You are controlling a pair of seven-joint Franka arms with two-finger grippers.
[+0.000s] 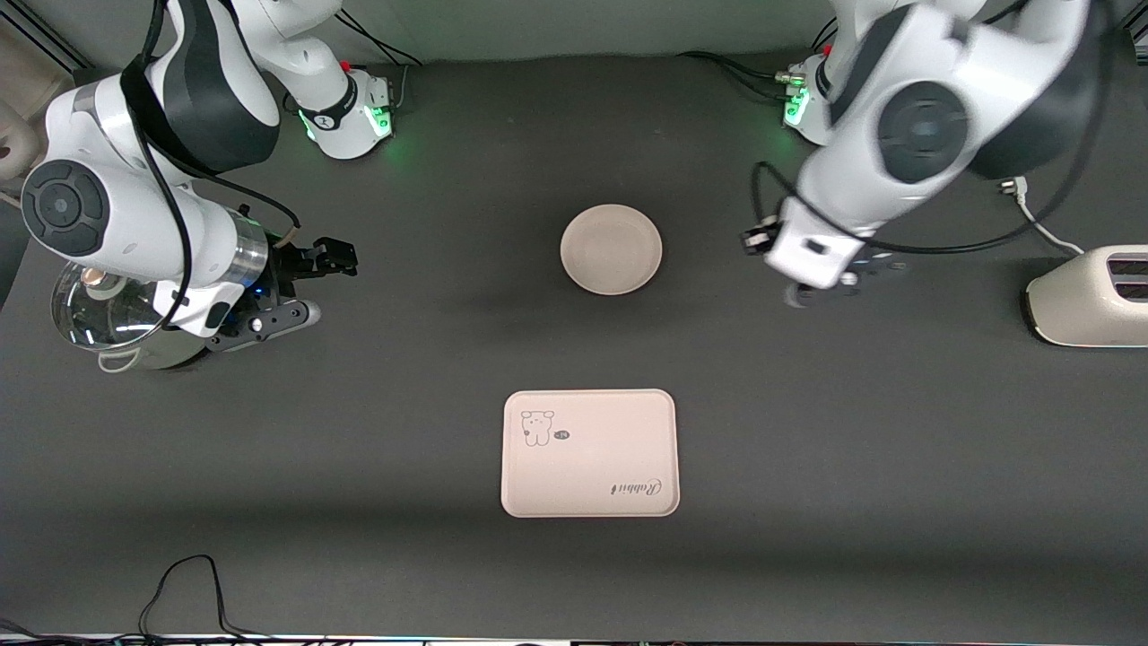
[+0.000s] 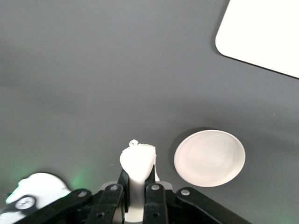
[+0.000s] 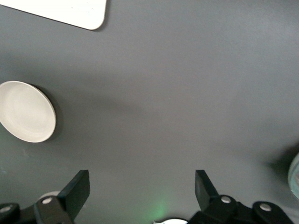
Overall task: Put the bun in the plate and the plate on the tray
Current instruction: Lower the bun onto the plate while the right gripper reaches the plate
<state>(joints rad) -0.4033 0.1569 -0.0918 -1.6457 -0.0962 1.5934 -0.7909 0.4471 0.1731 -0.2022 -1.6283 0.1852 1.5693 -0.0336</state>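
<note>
The bun [image 2: 138, 161], a small off-white lump, is pinched between the fingers of my left gripper [image 2: 138, 173], which is shut on it. That gripper [image 1: 821, 289] hangs over bare table beside the plate [image 1: 612, 248], toward the left arm's end. The round cream plate [image 2: 210, 157] has nothing in it. The cream tray [image 1: 589, 453], with its animal drawing, lies nearer to the front camera than the plate, and one corner of the tray [image 2: 261, 32] shows in the left wrist view. My right gripper [image 1: 314, 287] waits open and holds nothing, with both fingers [image 3: 77, 189] wide apart.
A cream toaster [image 1: 1090, 296] stands at the left arm's end of the table. A pot with a glass lid [image 1: 99, 314] sits under the right arm. A black cable [image 1: 188, 583] loops near the table's front edge.
</note>
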